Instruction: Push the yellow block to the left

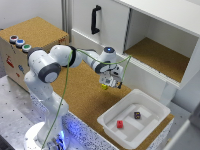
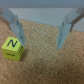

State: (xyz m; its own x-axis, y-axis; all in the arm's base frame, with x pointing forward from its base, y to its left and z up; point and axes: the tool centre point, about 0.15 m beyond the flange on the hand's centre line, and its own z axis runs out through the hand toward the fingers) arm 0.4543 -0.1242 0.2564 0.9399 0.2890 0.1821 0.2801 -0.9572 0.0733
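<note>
The yellow block (image 1: 104, 86) is a tiny bright cube lying on the cork surface (image 1: 85, 95), just below my gripper (image 1: 111, 82) on the side toward the exterior view's left. In the wrist view the yellow block (image 2: 12, 47) shows a dark letter N on its top face. It appears right by one of the fingers (image 2: 16, 27), outside the gap. My gripper (image 2: 39, 45) is open, its fingertips are well above the cork, and only bare cork shows between them. I cannot tell whether the finger touches the block.
A white bin (image 1: 150, 102) stands at the exterior view's lower right, holding a small red cube (image 1: 120, 124) and a dark brown cube (image 1: 137, 115). Behind the cork is a white cabinet with a black handle (image 1: 94, 19) and an open compartment (image 1: 157, 55). A box with buttons (image 1: 20, 43) stands at left.
</note>
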